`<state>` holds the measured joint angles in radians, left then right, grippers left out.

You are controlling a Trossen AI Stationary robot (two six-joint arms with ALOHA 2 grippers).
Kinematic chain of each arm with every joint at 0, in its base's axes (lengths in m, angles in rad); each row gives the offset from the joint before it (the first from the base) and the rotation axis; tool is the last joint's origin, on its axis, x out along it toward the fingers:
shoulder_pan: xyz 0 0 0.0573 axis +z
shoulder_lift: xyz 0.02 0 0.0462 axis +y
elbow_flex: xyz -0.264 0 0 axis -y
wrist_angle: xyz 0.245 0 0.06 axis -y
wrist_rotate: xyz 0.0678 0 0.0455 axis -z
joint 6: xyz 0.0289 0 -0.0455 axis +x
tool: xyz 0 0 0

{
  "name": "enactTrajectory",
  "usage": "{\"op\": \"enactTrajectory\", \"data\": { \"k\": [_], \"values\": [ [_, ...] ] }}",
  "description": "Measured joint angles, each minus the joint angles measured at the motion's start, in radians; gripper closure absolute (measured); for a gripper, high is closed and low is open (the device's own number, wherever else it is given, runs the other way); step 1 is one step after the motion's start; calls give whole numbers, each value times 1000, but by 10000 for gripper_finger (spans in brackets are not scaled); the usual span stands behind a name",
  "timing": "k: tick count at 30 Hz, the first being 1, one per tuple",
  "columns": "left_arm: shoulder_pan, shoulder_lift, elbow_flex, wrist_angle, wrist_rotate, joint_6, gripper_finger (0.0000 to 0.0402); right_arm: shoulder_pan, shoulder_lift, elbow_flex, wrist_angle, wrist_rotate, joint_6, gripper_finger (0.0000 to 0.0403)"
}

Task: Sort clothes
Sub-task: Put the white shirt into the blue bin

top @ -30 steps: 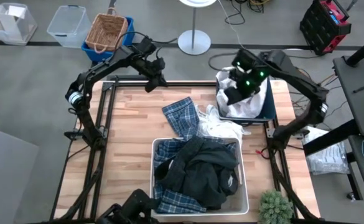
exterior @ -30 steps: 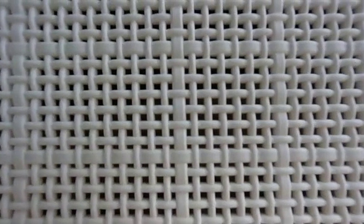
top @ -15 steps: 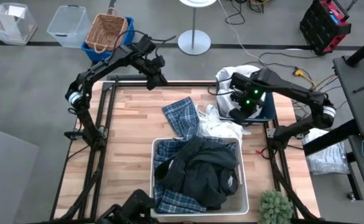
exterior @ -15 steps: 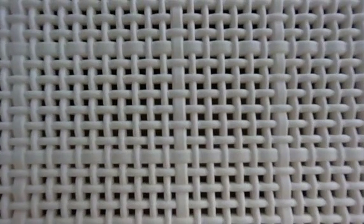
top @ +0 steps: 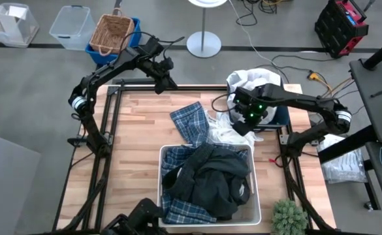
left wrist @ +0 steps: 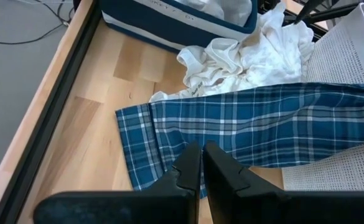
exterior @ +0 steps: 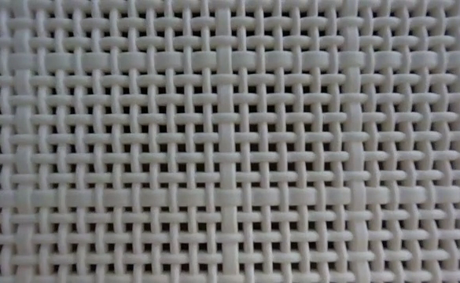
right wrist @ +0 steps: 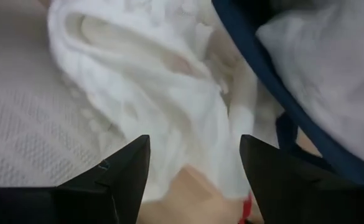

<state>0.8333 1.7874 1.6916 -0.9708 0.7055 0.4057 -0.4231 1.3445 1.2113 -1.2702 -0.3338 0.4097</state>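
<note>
Just below the right gripper (top: 241, 124), fingers spread wide w/ nothing held, lies the crumpled white cloth garment (top: 233, 135), touching the navy blue plastic bin (top: 283, 117). Right arm far nearer; left gripper (top: 169, 85) closed, waiting at table's far edge.

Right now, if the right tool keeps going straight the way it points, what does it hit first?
Most likely the white garment: it fills the gap ahead of the open right tool, beside the navy bin. Depth is unclear, so contact distance can't be judged.
</note>
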Motion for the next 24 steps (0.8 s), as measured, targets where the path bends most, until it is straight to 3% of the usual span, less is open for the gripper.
{"op": "enactTrajectory", "data": {
  "k": [7, 15, 19, 24],
  "values": [
    [0, 0, -1, 3, 0, 1, 401, 0, 0, -82, 90, 13, 48, 159],
    [0, 0, -1, 12, -14, 8, 401, 0, 0, -183, 224, 16, 57, 184],
    [0, 0, -1, 13, -16, 8, 401, 1, 0, -197, 259, 16, 65, 220],
    [0, 0, -1, 21, -16, 11, 401, 1, 0, -196, 261, 12, 63, 308]
  ]
}}
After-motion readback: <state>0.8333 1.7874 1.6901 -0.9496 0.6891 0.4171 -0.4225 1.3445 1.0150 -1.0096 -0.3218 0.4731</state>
